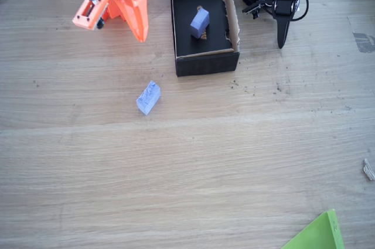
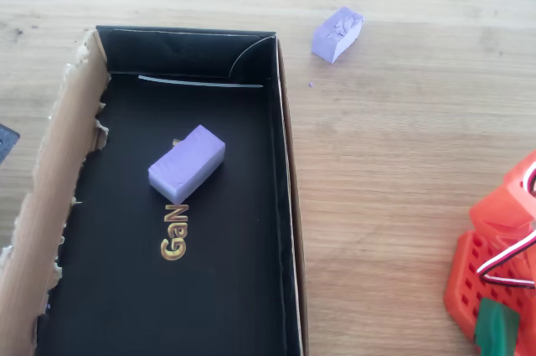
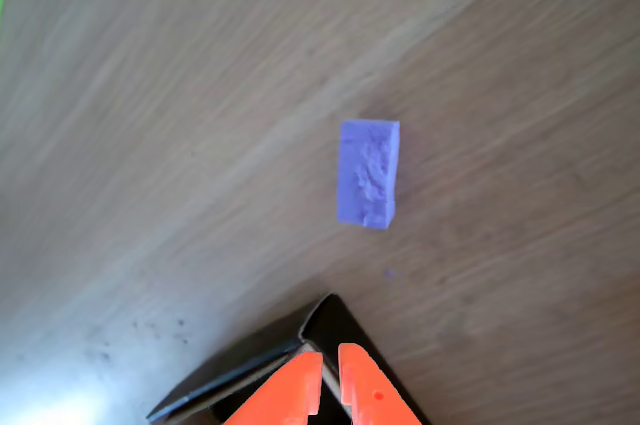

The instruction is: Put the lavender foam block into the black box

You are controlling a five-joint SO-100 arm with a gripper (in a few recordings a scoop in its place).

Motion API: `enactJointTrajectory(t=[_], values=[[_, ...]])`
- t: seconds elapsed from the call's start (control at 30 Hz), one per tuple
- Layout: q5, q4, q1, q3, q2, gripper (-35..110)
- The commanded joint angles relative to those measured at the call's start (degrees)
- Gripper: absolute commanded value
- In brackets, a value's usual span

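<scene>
The lavender foam block (image 1: pixel 148 97) lies loose on the wooden table, in front of and to the left of the black box (image 1: pixel 205 61). From overhead the block (image 2: pixel 337 33) sits just outside the box wall (image 2: pixel 283 163). My orange gripper (image 1: pixel 142 35) hangs shut and empty above the table, left of the box and behind the block. In the wrist view the block (image 3: pixel 368 173) lies well ahead of the closed gripper (image 3: pixel 330 385), with a box corner (image 3: pixel 335 325) under the fingertips.
A purple block rests on the box floor. The box has a torn brown cardboard side wall (image 2: pixel 59 180). A green sheet corner (image 1: pixel 319 234) shows at the front right of the table.
</scene>
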Motion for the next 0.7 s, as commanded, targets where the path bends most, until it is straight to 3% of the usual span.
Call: enactJointTrajectory(t=[0.0,0.57,0.67], values=[[0.79,-0.70,1.67,-4.04,-1.41,0],[1.41,0.53,5.98,-4.04,-3.52,0],[1.76,1.23,5.98,-3.96,-3.43,6]])
